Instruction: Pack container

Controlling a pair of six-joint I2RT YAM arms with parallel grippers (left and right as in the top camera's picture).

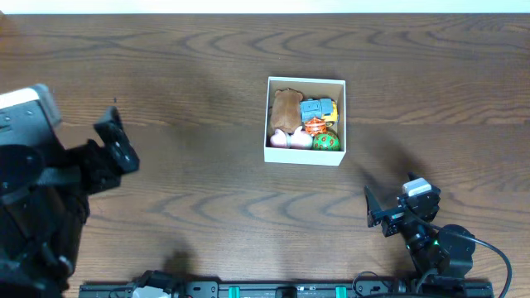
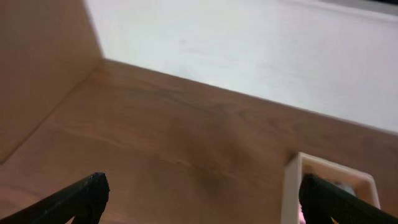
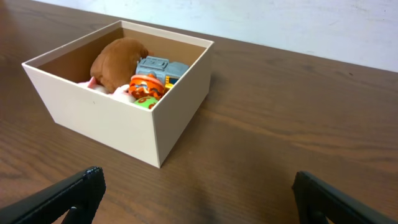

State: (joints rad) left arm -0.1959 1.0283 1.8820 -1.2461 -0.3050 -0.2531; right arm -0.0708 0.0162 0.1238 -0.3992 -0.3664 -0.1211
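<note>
The container (image 1: 267, 124) is a small square white cardboard box with a brown inside, at the table's middle. It holds a brown plush toy (image 1: 286, 108), a blue and yellow toy (image 1: 317, 108), an orange toy (image 1: 314, 127), a green ball (image 1: 326, 141) and a pink and white toy (image 1: 290, 139). It also shows in the right wrist view (image 3: 118, 127) and at the lower right of the left wrist view (image 2: 292, 186). My left gripper (image 1: 116, 141) is open and empty, far left of the box. My right gripper (image 1: 379, 211) is open and empty, below and right of the box.
The wooden table (image 1: 190, 74) is bare around the box. A pale wall (image 2: 249, 56) runs along the table's far edge. A black rail (image 1: 281, 290) lies along the front edge between the arm bases.
</note>
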